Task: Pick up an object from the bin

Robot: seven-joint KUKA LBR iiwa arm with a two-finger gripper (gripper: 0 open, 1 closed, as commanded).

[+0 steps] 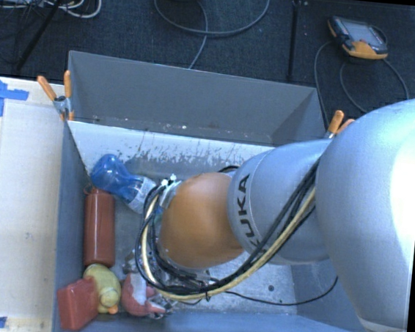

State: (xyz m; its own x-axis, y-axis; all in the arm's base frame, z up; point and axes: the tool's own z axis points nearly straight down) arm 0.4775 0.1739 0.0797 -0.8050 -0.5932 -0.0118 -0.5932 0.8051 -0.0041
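My gripper (151, 281) is low in the bin's front left part, and little more than its dark body shows beneath the arm's orange cover. Right under it lies a pink-red soft thing (137, 299), partly hidden. A yellow rubber toy (104, 285) sits just to the left of that, against a red block (76, 307) in the front left corner. A red cylinder (100, 225) lies along the left wall. Behind it lies a blue and clear plastic bottle (115, 177), its clear end running under the cover.
The arm comes in from the right and covers the bin's middle and right side. Cables loop round the orange cover. A bare strip of bin floor shows along the back wall and at the front right.
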